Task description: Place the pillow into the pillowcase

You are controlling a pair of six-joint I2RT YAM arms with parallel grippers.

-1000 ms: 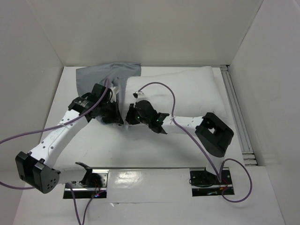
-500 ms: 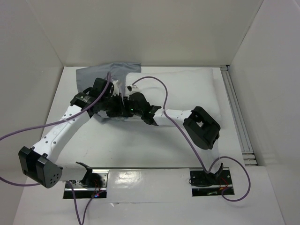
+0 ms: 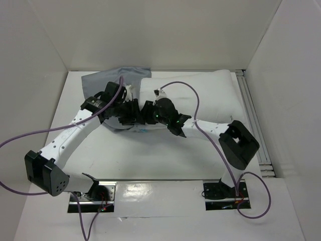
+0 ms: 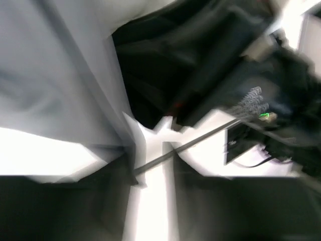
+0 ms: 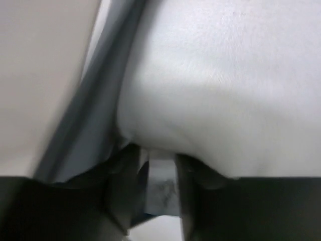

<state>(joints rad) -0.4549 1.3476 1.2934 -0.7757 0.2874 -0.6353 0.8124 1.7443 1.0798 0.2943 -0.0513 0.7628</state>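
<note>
White desk (image 3: 150, 155), with a plump white pillow (image 3: 205, 95) along its back. A limp, wrinkly grey pillowcase (image 3: 100, 80) lies at the pillow's left end. Only the wrist cam shows the right pincer (image 5: 160, 165) slightly spread at the pillow's edge. The left pincer (image 3: 129, 111) is right beside it, too blurry to tell.

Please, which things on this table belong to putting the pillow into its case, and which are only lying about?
For the job:
- white pillow
- grey pillowcase

Only lying about:
- purple cables
- metal rail along the table's right edge
- shiny base plate at the near edge
</note>
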